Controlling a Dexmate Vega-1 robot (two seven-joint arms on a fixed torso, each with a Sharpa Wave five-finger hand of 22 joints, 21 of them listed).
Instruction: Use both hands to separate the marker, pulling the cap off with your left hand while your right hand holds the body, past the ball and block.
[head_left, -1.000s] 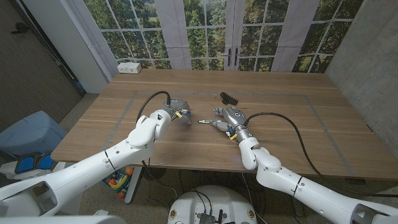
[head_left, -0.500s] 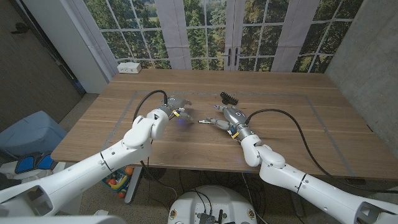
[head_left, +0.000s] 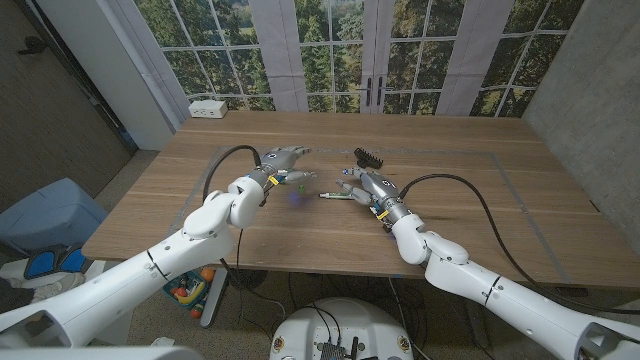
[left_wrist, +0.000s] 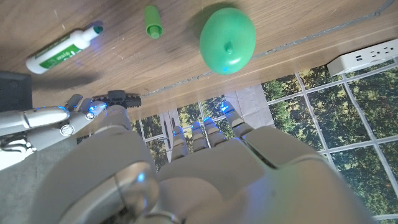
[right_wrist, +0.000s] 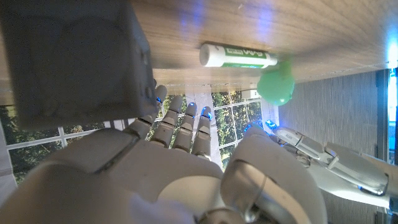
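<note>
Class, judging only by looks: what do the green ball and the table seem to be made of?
Green ball: probably smooth rubber or plastic, since it shows a soft sheen and a small dimple. Table: apparently wood or wood veneer with a matte finish, given its visible grain and plank lines.

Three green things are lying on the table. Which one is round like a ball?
The green ball. It is plump and rounded, while the marker cap beside it is a short green stub and the marker body is a long white tube with a green label.

ball (left_wrist: 227, 40) just beside cap (left_wrist: 152, 22)
</note>
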